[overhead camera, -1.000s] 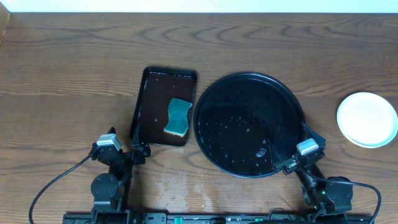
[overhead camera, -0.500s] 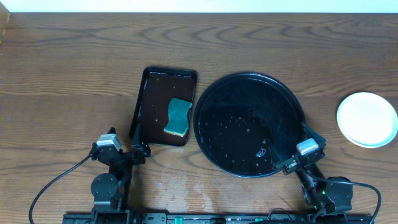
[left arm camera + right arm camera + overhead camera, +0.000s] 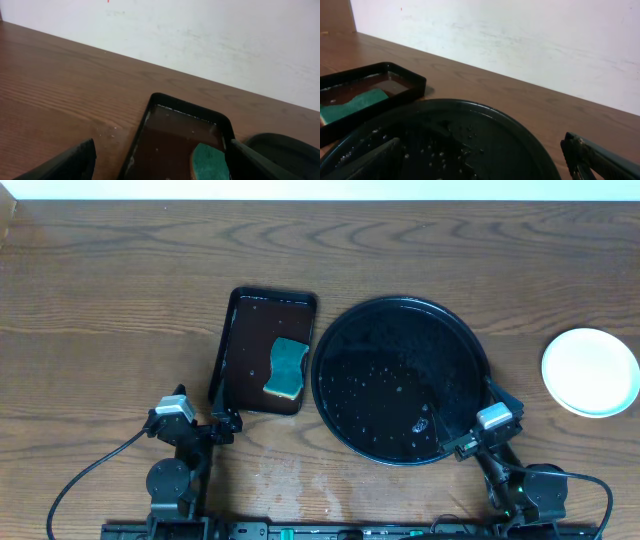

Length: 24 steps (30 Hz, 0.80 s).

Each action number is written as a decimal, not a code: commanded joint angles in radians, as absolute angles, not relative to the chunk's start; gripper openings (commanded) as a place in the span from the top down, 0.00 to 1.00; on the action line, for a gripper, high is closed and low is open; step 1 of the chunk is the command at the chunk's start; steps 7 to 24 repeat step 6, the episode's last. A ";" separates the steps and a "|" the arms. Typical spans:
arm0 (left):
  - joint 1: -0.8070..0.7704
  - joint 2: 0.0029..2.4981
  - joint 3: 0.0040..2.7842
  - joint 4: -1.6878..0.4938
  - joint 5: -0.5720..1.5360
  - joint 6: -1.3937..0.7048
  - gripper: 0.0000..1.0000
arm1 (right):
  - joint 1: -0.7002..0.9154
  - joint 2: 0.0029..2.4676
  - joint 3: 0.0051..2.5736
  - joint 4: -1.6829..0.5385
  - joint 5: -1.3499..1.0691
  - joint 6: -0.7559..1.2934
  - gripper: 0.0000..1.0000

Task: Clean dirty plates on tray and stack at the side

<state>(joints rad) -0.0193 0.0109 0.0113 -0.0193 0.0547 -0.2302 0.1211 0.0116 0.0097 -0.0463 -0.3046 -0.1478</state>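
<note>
Black round tray cleared, plates stacked right of it, left gripper and right gripper jaws apart; risks missing smears hidden underneath.

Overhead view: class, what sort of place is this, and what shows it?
Probably a lab test bench staged for dishwashing, not a kitchen: a wooden table against a plain white wall, a sponge in a small rectangular tray, and a wet round black tray.

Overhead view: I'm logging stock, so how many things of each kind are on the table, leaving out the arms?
Trays: 2, the round black tray and the rectangular black tray
Sponge: 1
White plate: 1 showing; any beneath it cannot be told
Total: 4
</note>
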 commanded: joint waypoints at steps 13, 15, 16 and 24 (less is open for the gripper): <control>-0.012 0.004 0.004 -0.066 0.067 -0.214 0.16 | 0.120 0.006 0.006 -0.046 -0.299 -0.162 0.01; -0.012 0.004 0.004 -0.066 0.067 -0.214 0.16 | 0.120 0.006 0.006 -0.046 -0.299 -0.162 0.01; -0.012 0.004 0.004 -0.066 0.067 -0.214 0.16 | 0.120 0.006 0.006 -0.046 -0.299 -0.162 0.01; -0.012 0.004 0.004 -0.066 0.067 -0.214 0.16 | 0.120 0.006 0.006 -0.046 -0.299 -0.162 0.01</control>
